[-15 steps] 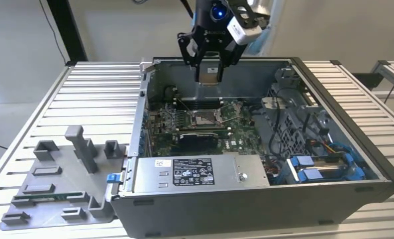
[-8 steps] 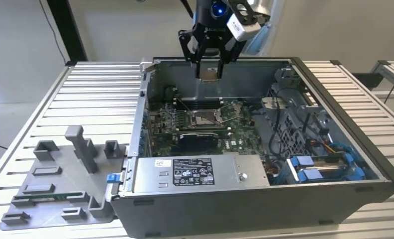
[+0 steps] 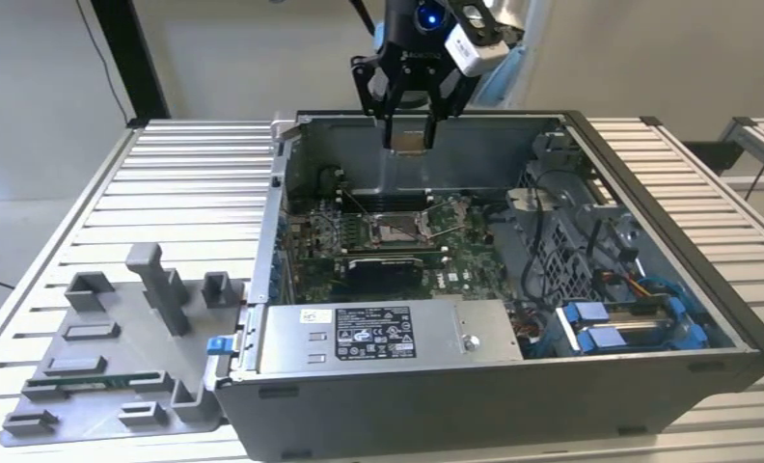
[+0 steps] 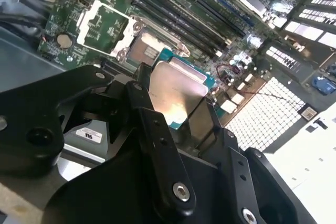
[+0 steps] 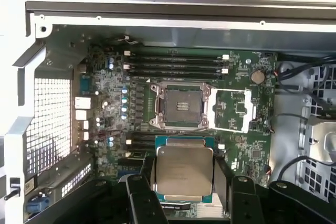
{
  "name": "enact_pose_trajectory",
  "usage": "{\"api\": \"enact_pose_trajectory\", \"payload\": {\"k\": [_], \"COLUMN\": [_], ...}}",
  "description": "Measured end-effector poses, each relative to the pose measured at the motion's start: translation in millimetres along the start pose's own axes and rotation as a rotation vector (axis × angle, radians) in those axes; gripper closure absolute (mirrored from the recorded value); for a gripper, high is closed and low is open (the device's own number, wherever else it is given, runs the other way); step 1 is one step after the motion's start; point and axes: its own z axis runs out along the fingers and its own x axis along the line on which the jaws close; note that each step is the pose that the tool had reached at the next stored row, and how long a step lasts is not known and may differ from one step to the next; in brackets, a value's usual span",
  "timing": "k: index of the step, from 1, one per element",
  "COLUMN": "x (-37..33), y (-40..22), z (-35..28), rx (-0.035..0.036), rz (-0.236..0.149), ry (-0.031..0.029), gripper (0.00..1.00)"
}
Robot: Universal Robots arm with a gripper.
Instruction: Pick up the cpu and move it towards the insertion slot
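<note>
Two fingers (image 5: pixel 137 195) of our end effector (image 5: pixel 184 203) were clenched on the cpu (image 5: pixel 184 174), which hung in the air above the open computer case (image 3: pixel 511 386), near its back wall and well apart from the insertion slot (image 5: pixel 181 107) on the green board (image 5: pixel 247 150) below. We judged that the carry would go best with the chip kept level and squared to the socket frame. Its top was a dull silvery plate on a teal-edged base.

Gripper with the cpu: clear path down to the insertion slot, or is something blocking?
Probably yes. The gripper holds the cpu above the open case; the insertion slot lies uncovered, its metal frame flipped aside, with nothing visible between them. Case walls stand well clear.
</note>
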Motion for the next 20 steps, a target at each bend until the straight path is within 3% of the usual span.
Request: {"api": "enact_pose_trajectory", "payload": {"k": [6, 12, 20], "x": [-0.9, -1.1, -1.1], "y": [14.9, 18.4, 21.3], "z": [0.6, 1.2, 1.2], "rx": [0.0, -0.0006, -0.0006], "rz": [0.003, 0.031, 0.032], "ry": [0.0, 0.0, 0.0], "gripper": [1.0, 1.0, 1.0]}}
